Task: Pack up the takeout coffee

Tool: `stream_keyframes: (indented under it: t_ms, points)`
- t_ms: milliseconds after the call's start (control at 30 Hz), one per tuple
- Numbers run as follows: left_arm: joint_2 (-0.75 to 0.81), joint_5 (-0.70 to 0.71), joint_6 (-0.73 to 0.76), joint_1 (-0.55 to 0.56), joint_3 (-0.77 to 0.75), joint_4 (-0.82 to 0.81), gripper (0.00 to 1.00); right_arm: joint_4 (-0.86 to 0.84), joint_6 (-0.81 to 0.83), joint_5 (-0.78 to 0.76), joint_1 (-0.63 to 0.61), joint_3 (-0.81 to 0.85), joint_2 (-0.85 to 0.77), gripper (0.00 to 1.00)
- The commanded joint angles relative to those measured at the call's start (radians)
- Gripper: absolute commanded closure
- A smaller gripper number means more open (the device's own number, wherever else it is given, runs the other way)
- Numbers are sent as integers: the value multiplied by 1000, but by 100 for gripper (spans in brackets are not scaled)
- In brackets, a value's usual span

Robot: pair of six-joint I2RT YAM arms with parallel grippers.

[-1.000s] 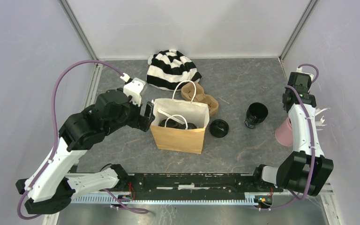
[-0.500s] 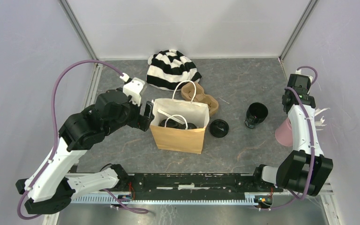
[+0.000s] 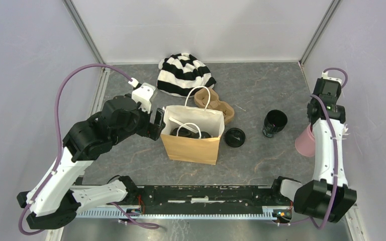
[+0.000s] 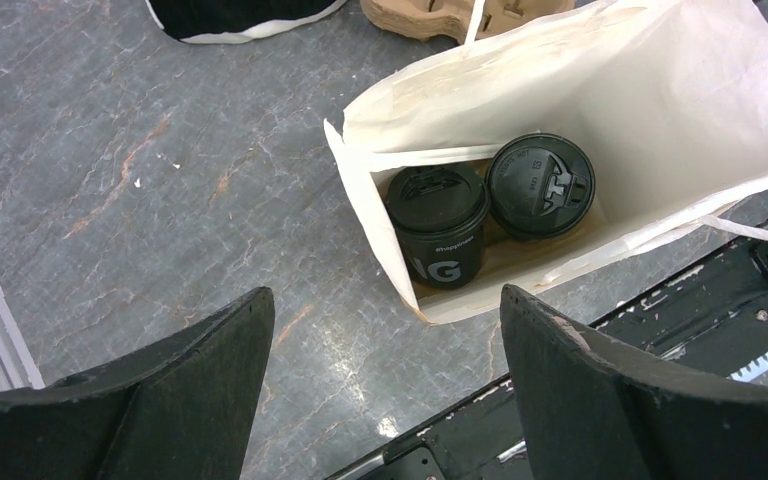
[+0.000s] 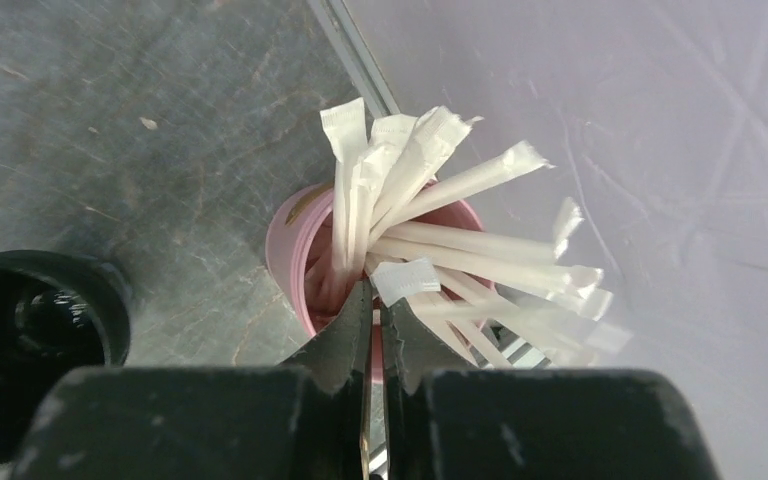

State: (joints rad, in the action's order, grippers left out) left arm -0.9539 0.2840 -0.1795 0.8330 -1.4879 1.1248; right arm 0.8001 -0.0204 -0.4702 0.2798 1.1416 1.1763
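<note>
Two lidded black takeout coffee cups [image 4: 438, 225] [image 4: 540, 185] stand side by side inside the open brown paper bag [image 3: 191, 148]. My left gripper [image 4: 385, 300] hangs open just left of the bag's rim [image 4: 360, 200], holding nothing. My right gripper [image 5: 377, 290] is over the pink cup [image 5: 290, 240] of white wrapped sticks at the right wall. Its jaws are pressed almost together, with the end of one white stick [image 5: 405, 278] at the tips.
An open, lidless black cup [image 3: 274, 122] stands right of the bag, with a loose black lid [image 3: 234, 137] lying between them. The brown cardboard carrier [image 3: 222, 108] and a striped black-and-white cloth [image 3: 183, 73] lie behind the bag. Enclosure walls stand close on both sides.
The right gripper's jaws have closed together over the pink cup, and the right arm has shifted slightly toward the right wall. The left arm has not moved.
</note>
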Motion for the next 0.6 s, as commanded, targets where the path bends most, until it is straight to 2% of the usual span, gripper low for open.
stream_keyframes:
  t_ms: [0, 267, 500, 567]
  points:
    - [-1, 0, 29, 5, -46, -2, 12, 78, 2, 94, 5, 141, -85, 93]
    - [-22, -23, 26, 5, -98, 6, 12, 74, 32, 455, 5, 400, -160, 91]
    - [-26, -47, -9, 5, -127, 11, 12, 90, 22, 671, 5, 708, -117, 91]
    - [-25, -49, -19, 5, -132, 11, 12, 52, -17, 794, 5, 761, -105, 91]
